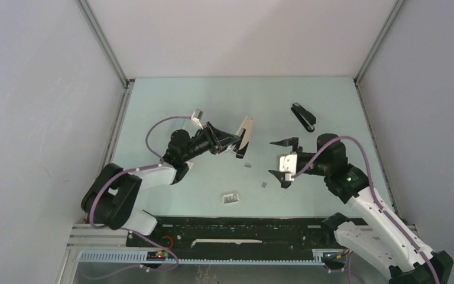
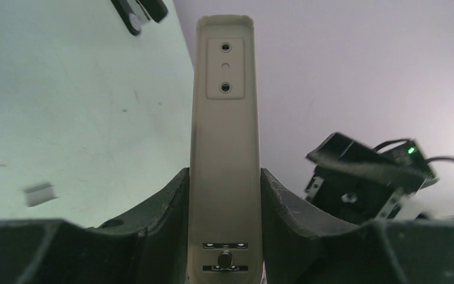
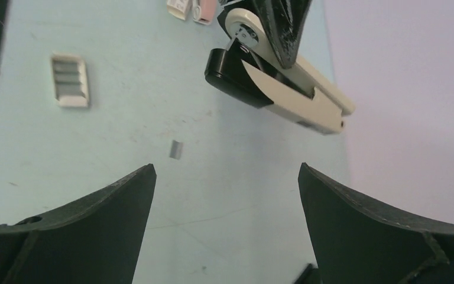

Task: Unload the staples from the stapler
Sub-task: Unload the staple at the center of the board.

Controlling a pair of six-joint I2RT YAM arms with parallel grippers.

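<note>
1. Top external view: the left fingers point(image 1: 223, 139) clamp the cream stapler point(image 1: 245, 135), tilted above the desk point(image 1: 177, 100). If that grip slips, it drops onto the loose staples point(image 1: 247, 166) lying below.
2. The right fingers point(image 1: 285, 142) gape wide and hold nothing. A careless reach could scatter those staples.
3. I can't tell if any remain inside.

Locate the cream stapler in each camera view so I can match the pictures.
Top external: cream stapler sits near the centre.
Left wrist: it fills the middle, standing upright.
Right wrist: upper middle, slanted.
Shared landmark: the black left fingers clamping it.
</note>
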